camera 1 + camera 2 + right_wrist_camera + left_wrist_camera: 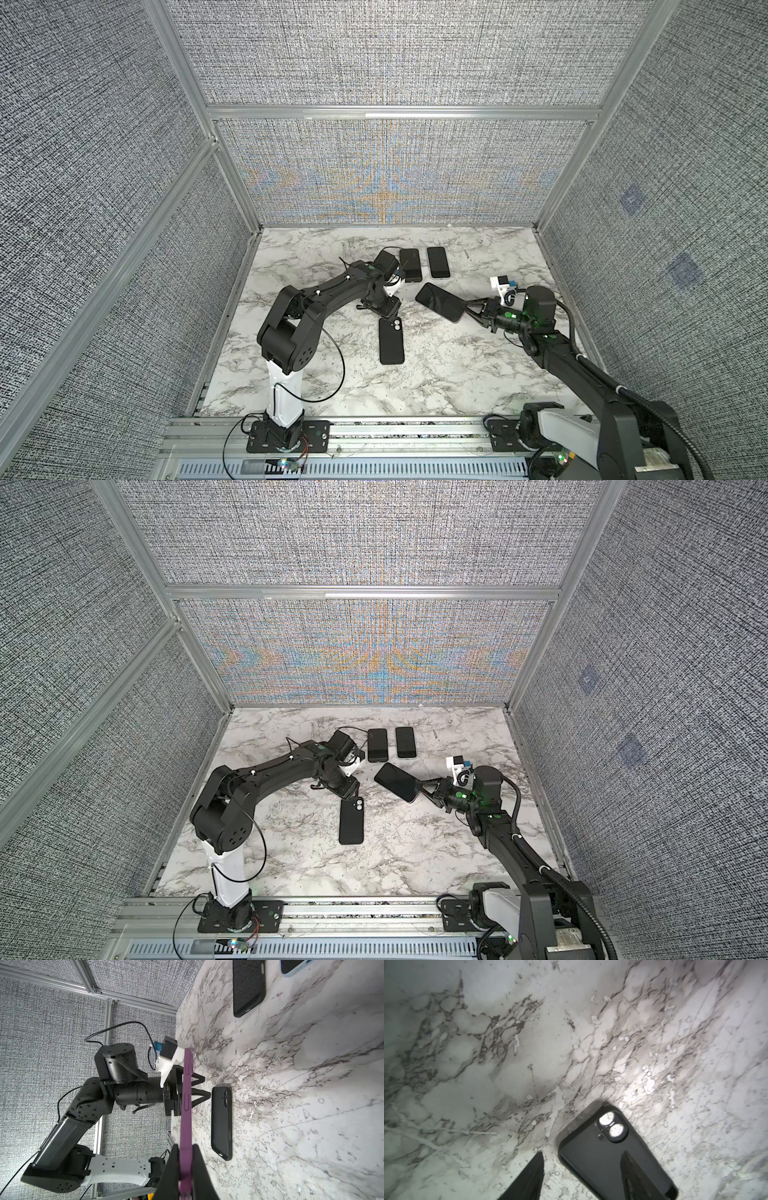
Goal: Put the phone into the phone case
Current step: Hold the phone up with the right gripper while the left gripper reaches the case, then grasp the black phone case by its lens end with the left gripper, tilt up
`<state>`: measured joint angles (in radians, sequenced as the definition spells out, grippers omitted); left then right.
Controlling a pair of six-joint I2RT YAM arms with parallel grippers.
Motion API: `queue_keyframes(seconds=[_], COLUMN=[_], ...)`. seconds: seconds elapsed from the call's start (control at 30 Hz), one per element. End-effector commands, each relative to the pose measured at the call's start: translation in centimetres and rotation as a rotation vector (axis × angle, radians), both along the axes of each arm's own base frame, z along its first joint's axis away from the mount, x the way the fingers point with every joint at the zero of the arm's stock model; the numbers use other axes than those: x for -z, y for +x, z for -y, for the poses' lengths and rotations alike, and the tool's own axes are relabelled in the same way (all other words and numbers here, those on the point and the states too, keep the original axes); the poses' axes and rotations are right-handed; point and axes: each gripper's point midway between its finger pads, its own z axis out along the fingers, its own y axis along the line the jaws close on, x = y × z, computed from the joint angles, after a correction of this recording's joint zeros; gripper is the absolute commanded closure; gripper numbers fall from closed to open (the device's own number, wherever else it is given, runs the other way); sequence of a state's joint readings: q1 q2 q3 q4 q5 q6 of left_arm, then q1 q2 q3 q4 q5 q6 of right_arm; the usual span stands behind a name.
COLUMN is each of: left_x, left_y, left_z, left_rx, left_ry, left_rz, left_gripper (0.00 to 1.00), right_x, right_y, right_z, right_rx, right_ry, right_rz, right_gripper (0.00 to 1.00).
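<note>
A black phone case [391, 341] [351, 821] lies flat on the marble table, its camera cutout end toward the back; marble shows through the two round holes [612, 1128]. My left gripper [582, 1154] [390, 316] hovers open over that end. One finger [631, 1172] is above the case [602, 1163] and the other finger [533, 1172] is above bare marble beside it. My right gripper [186, 1146] [463, 309] is shut on the short end of the phone [440, 302] [397, 782]. The phone has a dark screen and a purple edge [186, 1095], and hangs tilted above the table to the right of the case [221, 1122].
Two more dark phone-shaped items [411, 264] [439, 262] lie side by side at the back of the table; one has a textured black face [248, 987], the other a pale blue rim [297, 966]. Grey fabric walls with aluminium rails enclose the table.
</note>
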<state>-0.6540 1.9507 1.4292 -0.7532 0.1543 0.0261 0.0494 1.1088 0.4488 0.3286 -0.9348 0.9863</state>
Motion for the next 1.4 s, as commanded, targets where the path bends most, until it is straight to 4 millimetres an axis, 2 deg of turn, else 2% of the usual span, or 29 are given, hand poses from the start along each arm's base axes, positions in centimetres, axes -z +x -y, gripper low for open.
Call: queue_keyframes(seconds=[0.0,0.1,0.2,0.43,0.73,1.0,1.23,1.37], left_x=[0.7,1.9,2.1,2.7,3.6,4.5,4.0,3.7], left_y=[-0.7,-0.3,0.1,0.4,-0.2,-0.8,-1.3,-1.8], left_z=[-1.0,-1.0,-0.4,-0.4,-0.5,-1.0,-0.9,-1.8], left_rx=[0.104,0.085,0.078,0.068,0.060,0.031,-0.006,-0.090], left_ry=[0.094,0.144,0.138,0.150,0.137,0.150,0.117,0.128], left_rz=[0.003,-0.014,-0.008,-0.002,-0.018,-0.040,-0.044,-0.049], left_gripper=[0.40,0.44,0.46,0.62,0.73,0.89,0.93,0.95], right_x=[-1.2,-0.7,-0.4,0.4,0.7,1.1,1.7,1.8], right_y=[-0.1,0.0,0.0,0.0,-0.1,-0.4,-0.5,-0.9], right_z=[-0.4,-0.4,-0.4,-0.3,0.3,0.7,0.8,0.7], right_rx=[-0.034,-0.036,-0.044,-0.049,-0.033,-0.034,-0.040,-0.057], right_ry=[0.024,0.024,0.029,0.049,0.036,0.004,-0.010,-0.025], right_rz=[0.056,0.045,0.033,0.006,-0.009,-0.009,-0.019,-0.023], right_gripper=[0.95,0.95,0.95,0.96,0.96,0.96,0.96,0.96])
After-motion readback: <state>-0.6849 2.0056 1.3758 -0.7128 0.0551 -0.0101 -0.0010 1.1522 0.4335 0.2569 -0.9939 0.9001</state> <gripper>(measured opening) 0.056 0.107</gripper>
